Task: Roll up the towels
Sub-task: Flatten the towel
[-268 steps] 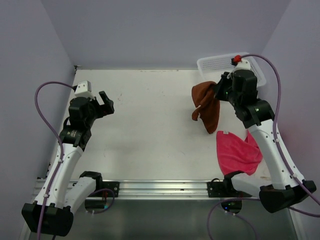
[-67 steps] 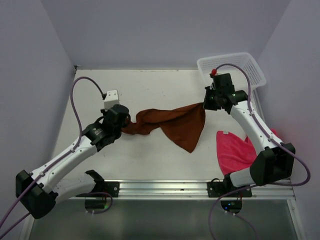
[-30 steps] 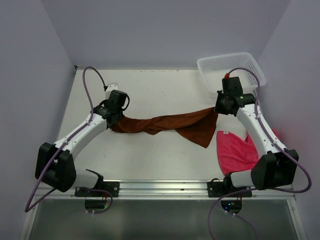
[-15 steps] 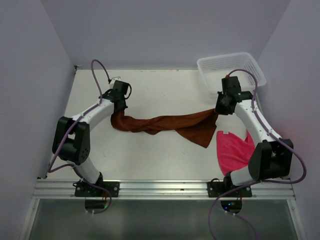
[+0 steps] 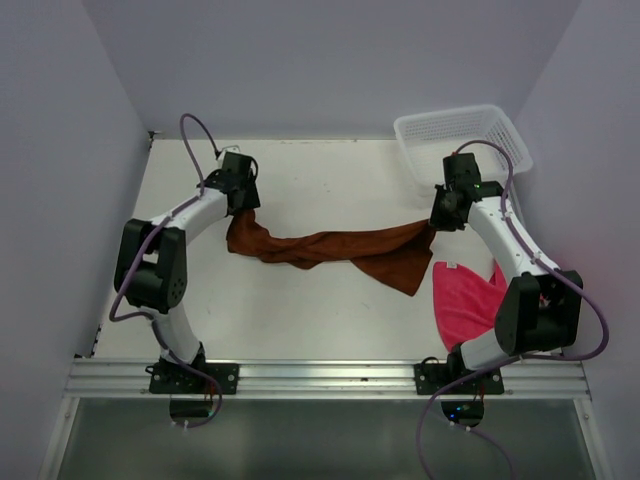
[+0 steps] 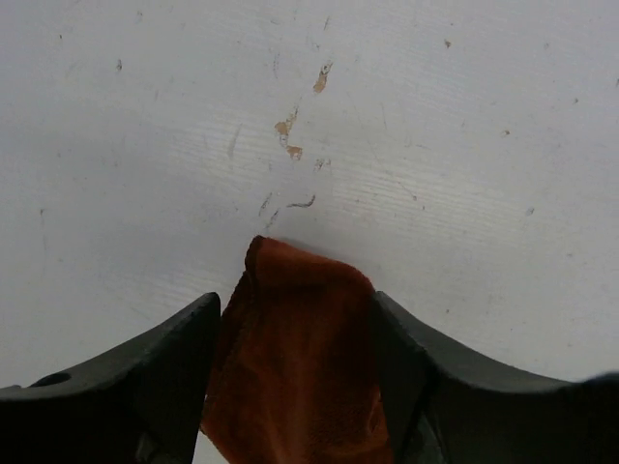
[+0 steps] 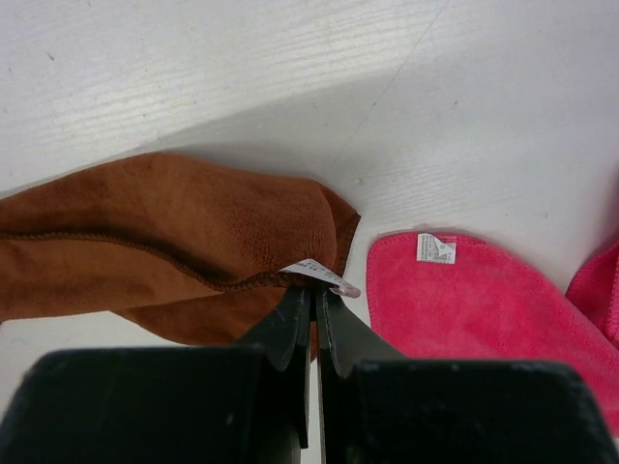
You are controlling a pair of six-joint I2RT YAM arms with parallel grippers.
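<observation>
The rust-brown towel (image 5: pixel 335 248) lies stretched in a loose band across the table, with a wider flap at the right. My left gripper (image 5: pixel 241 197) is at its left end. In the left wrist view the fingers (image 6: pixel 174 358) stand apart, and the towel's end (image 6: pixel 300 358) lies slack between them on the table. My right gripper (image 5: pixel 438 218) is shut on the towel's right corner (image 7: pixel 242 232), beside its white label (image 7: pixel 324 277). The bright pink towel (image 5: pixel 468 300) lies flat at the right front and also shows in the right wrist view (image 7: pixel 484 300).
The white mesh basket (image 5: pixel 462 138) stands at the back right corner, just behind my right arm. Walls close in the table on the left, back and right. A metal rail (image 5: pixel 320 375) runs along the near edge.
Both arms spread the brown towel out from a hanging bunch into a long band. In the last second the left gripper moved toward the back left with the towel's end, and the towel settled on the table.
</observation>
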